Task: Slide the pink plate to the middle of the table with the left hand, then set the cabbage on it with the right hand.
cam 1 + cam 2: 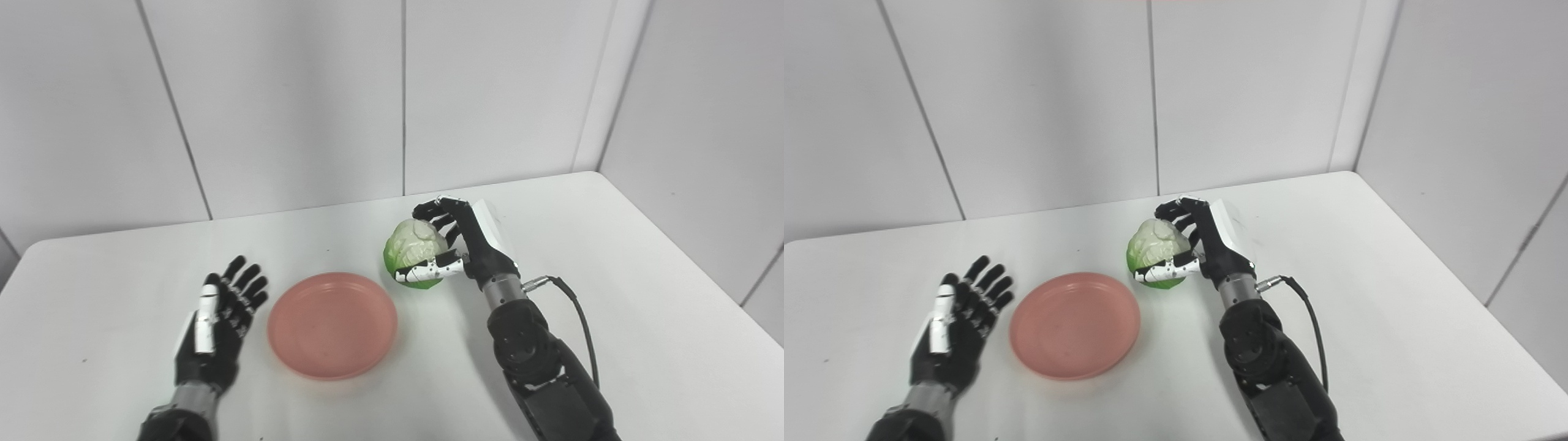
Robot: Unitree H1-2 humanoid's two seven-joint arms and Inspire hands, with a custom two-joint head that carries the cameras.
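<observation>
A: What is being shown in the left eye view?

B: A round pale green cabbage (415, 255) is being gripped by the right hand (456, 245), fingers wrapped around it, just beyond the right rim of the shallow round pink plate (332, 326) on the white desk (643, 294).

A: And in the right eye view?

B: The left hand (961, 321) is being held open and empty, fingers spread, left of the plate, apart from it.

The plate (332, 325) just beside my left hand (220, 318) is plain pink. The cabbage (415, 253) in my right hand (456, 245) is pale cream above and bright green below. Both my hands are black with white parts. The table (643, 306) under them is white.
</observation>
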